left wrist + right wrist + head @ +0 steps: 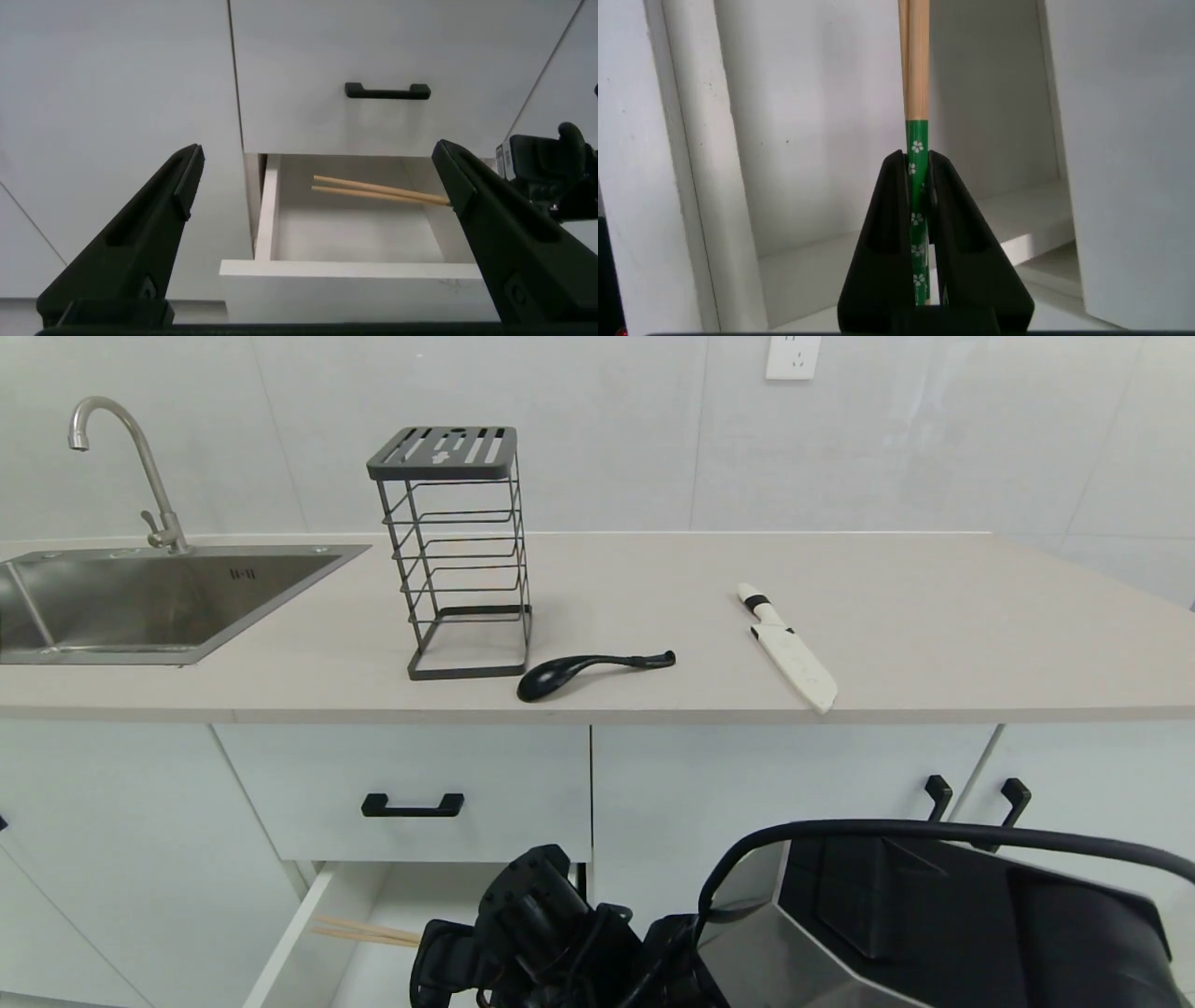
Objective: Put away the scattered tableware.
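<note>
— What is my right gripper (918, 177) doing?

— It is clamped on the green, flower-printed ends of the chopsticks (915, 75). The plain wooden lengths run out from it over the open drawer (346, 270). Holding them by one end looks deliberate to me: the free ends go in first, and your fingers stay near the drawer's right side. I cannot tell whether the sticks touch the drawer floor.

— And the left?

— Your left gripper (318, 154) is spread wide with nothing in it, hanging in front of the drawer and facing into it. From there you see the pair crossing the drawer at a slant, with the free ends stopping short of the side wall.

— Room to let go?

— I would judge yes. The drawer is pulled well out and its walls stand apart from the sticks. The tight edge is overhead, where the upper drawer (387, 91) front sits above the back part. Withdraw forward, not straight up.

— What is left after that?

— On the counter (934, 616), a black spoon (579, 670) lies just beside the foot of the wire rack (457, 551). A white knife (789, 649) lies well apart to its right, with its blade toward the counter's front edge. The knife has open counter on every side but the front. The rack crowds the spoon's bowl, so come at the handle. The sink (140, 597) is far off on the left.
</note>
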`<state>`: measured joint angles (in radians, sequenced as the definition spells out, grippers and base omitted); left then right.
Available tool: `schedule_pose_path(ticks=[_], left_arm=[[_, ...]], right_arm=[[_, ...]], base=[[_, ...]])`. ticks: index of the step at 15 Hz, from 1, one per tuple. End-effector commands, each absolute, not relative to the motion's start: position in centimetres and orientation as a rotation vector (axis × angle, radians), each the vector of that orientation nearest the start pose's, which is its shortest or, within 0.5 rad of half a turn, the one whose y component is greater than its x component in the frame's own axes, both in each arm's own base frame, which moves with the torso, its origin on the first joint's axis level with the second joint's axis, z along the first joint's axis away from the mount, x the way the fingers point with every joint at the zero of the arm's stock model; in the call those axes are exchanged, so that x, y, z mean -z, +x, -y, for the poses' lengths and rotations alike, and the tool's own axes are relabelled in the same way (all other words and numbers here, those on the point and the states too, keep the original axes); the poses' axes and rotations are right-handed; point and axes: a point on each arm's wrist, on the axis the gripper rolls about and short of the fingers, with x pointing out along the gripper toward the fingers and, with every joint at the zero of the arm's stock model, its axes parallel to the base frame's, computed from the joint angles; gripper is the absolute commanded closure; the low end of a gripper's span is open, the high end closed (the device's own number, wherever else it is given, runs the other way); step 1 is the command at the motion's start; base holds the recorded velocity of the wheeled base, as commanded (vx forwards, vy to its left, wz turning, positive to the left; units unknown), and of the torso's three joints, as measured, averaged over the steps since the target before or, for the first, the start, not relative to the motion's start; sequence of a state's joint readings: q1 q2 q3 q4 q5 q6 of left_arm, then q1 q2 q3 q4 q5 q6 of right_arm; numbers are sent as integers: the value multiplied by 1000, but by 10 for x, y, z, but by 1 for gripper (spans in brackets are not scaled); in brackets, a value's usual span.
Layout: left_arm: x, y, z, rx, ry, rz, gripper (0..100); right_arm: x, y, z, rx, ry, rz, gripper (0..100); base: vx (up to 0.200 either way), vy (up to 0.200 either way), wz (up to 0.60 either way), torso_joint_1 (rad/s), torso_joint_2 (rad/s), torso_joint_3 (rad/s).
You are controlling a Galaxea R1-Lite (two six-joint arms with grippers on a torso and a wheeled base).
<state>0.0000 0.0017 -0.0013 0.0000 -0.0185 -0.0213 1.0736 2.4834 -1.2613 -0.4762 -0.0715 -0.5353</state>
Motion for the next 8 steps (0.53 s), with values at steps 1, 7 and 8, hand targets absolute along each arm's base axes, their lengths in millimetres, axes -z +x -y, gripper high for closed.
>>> schedule_pose_path(ticks=[1,7,8], left_arm=[[-76,-23,0,18,-21,-2,0],[-76,-23,0,18,-21,-2,0],[-76,-23,0,18,-21,-2,0]], right_arm=[[21,220,-391,-1132,-870,-372,100],[37,229,-387,-1096,-766,-478,100],[38,230,-386,-1081,-717,-520,100]], base=[[0,0,0,0,0,0],[0,0,0,0,0,0],[0,0,0,0,0,0]])
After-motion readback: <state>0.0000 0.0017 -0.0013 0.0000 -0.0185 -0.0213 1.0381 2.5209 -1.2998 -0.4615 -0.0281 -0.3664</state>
